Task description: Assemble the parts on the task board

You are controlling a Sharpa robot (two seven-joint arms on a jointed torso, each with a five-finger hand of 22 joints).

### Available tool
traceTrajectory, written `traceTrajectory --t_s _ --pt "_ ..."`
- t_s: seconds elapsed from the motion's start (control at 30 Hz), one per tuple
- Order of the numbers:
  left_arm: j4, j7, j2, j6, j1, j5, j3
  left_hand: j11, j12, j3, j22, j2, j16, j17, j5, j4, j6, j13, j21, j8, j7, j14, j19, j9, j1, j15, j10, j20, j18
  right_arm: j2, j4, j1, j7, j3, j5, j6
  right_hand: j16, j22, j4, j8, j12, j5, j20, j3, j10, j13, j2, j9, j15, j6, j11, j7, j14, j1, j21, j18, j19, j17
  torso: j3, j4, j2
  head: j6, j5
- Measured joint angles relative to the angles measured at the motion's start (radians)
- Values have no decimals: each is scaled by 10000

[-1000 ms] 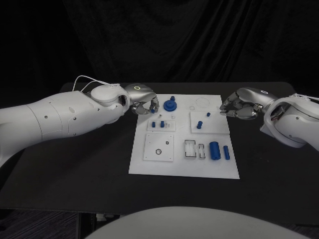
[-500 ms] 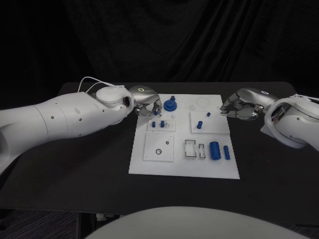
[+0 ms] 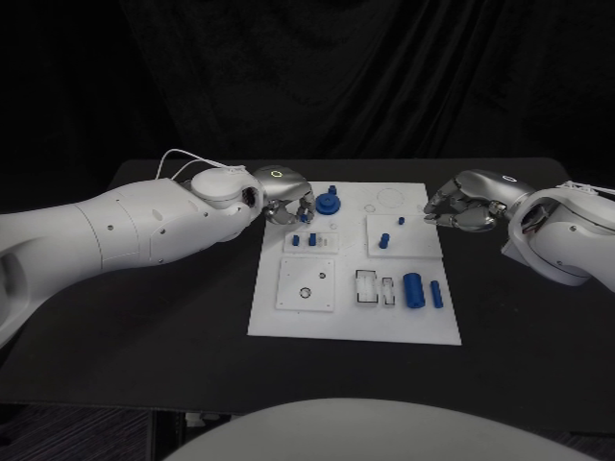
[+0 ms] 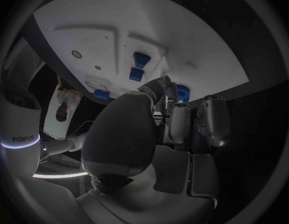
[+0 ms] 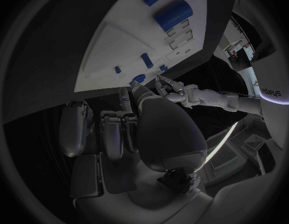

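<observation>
Black cloth hangs behind a dark worktop (image 3: 141,317) on which the white task board (image 3: 356,322) lies in the middle. Seen from the head, small blue parts sit across the board: a round geared piece (image 3: 329,204) near its far left corner, short pegs (image 3: 304,240) just below it, a thick cylinder (image 3: 413,289) and a slim one (image 3: 435,294) toward the right. The left hand (image 3: 282,204) hovers at the board's far left edge beside the geared piece, fingers curled; whether it pinches anything cannot be told. The right hand (image 3: 460,206) hovers off the board's far right edge, fingers curled inward with nothing visible in them.

From the left wrist, the left hand's fingers (image 4: 181,122) bunch close above the board (image 4: 88,15).

From the right wrist, the right hand (image 5: 113,129) hangs beside the board (image 5: 113,50), fingers drawn together and holding nothing.
</observation>
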Motion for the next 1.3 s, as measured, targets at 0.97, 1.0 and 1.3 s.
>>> traceTrajectory --t_s 0.97,1.0,1.3 --pt "-376 -42 356 -160 -219 6 6 -4 1 26 -2 -2 -42 -83 19 -26 1 -9 -1 -75 1 0 0 -20 2 0 67 0 1 14 -8 -27 -19 0 0 37 0 -3 -28 0 0 0 0 -27 0 8 0 2 0 0 0 0 0 0 0 0 0 0 -5 -1 8 0 -40" --pt "-382 -42 360 -160 -219 6 6 -4 1 26 -2 -2 -42 -97 30 -26 1 -9 -1 -75 1 0 0 -20 2 0 68 0 1 14 -8 -28 -19 0 0 38 0 -3 -27 0 0 0 0 -28 0 7 0 2 0 0 0 0 0 0 0 0 0 0 -5 0 8 0 -40" --pt "-426 -42 401 -147 -226 3 9 29 1 53 -3 -3 -119 -209 48 -53 3 -10 -38 -77 2 -37 0 -15 3 35 100 0 1 29 -11 -39 -26 0 0 46 0 -4 -55 0 0 0 0 0 0 6 0 -9 0 0 0 0 0 0 0 0 0 0 -5 3 4 0 -31"
